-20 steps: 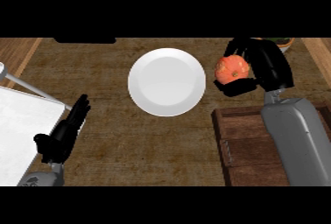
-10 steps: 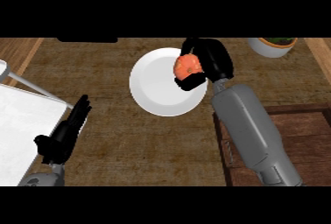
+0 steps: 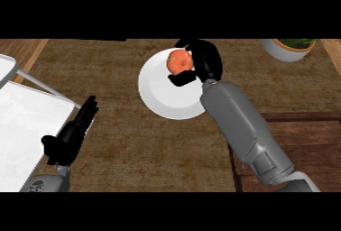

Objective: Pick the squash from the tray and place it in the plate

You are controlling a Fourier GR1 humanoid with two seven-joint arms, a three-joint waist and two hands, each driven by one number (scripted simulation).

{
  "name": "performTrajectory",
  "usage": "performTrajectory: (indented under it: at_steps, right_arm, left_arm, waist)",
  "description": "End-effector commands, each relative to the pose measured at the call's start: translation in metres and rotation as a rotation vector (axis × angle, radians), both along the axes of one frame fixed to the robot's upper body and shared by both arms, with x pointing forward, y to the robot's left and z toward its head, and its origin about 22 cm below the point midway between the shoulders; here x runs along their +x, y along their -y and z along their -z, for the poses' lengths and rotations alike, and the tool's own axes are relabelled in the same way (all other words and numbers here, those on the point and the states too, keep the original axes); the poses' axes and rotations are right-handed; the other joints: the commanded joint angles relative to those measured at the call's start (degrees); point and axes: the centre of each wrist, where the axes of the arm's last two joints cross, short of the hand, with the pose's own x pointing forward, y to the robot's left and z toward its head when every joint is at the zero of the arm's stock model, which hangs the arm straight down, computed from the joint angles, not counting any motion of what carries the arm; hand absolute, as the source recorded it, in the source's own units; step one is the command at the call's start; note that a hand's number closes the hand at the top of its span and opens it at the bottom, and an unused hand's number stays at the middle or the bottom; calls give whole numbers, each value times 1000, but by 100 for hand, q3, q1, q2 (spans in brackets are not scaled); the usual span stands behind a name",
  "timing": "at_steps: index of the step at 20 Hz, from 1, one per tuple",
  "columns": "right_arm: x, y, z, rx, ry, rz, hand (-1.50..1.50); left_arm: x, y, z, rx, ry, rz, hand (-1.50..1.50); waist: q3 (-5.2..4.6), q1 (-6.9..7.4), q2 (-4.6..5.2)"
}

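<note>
An orange squash (image 3: 179, 62) is held over the far part of the white plate (image 3: 163, 92). My right hand (image 3: 203, 61) is shut on it, fingers curled round its right side and thumb below it. The grey right forearm crosses the plate's right half and hides that rim. I cannot tell whether the squash touches the plate. My left hand (image 3: 70, 135) rests open at the lower left, fingers pointing up. The dark wooden tray (image 3: 293, 135) lies at the right, partly under the right arm.
A white sheet-like surface with a metal rail (image 3: 26, 126) fills the left edge beside the left hand. A white pot with a green plant (image 3: 290, 47) stands at the far right. Brown counter (image 3: 126, 149) lies between the hands.
My right hand carried the squash leftward from the tray side to above the plate's far part. The left hand stayed put.
</note>
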Motion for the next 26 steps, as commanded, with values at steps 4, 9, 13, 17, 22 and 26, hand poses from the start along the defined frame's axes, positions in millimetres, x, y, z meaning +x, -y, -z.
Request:
performTrajectory:
  at_steps: [4, 9, 13, 17, 22, 26]
  right_arm:
    - [12, -12, 1, 67, -117, 86, -150]
    - [10, 1, 9, 288, -7, 146, -150]
    - [11, 16, 6, 490, 34, 140, -150]
    - [12, 62, 23, 668, 22, 116, -150]
    - [6, 136, 50, 693, 49, 97, -150]
    - [-13, 187, 79, 685, 31, 44, -150]
  left_arm:
    - [10, -2, -9, 31, 38, -12, 0]
    - [5, -10, -10, 24, 27, -14, 0]
    - [-1, -21, 0, 23, 19, -76, 0]
    - [10, -18, -10, 8, -2, -84, 0]
    - [0, -20, -2, 12, 24, -88, 0]
    - [1, -37, -7, 3, 32, -75, 0]
  waist:
    - [24, 127, 13]
    - [31, 141, 14]
    - [30, -107, -34]
    - [35, -197, -21]
    - [30, -210, -38]
    - [30, -214, -36]
